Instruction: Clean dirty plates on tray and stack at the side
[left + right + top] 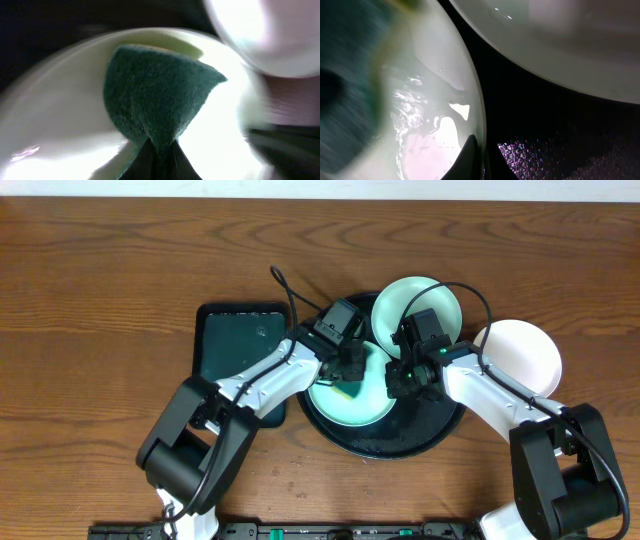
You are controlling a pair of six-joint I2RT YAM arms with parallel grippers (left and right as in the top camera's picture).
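The black round tray holds a pale-mint plate on its left half. My left gripper is shut on a dark green sponge, which presses on that plate's face. My right gripper is shut on the plate's right rim, one finger inside and one outside over the wet tray floor. A second plate leans on the tray's far edge. A third, white plate lies on the table to the tray's right.
A dark green rectangular tray lies just left of the black tray, partly under my left arm. Wood tabletop surrounds everything. Cables loop above both wrists.
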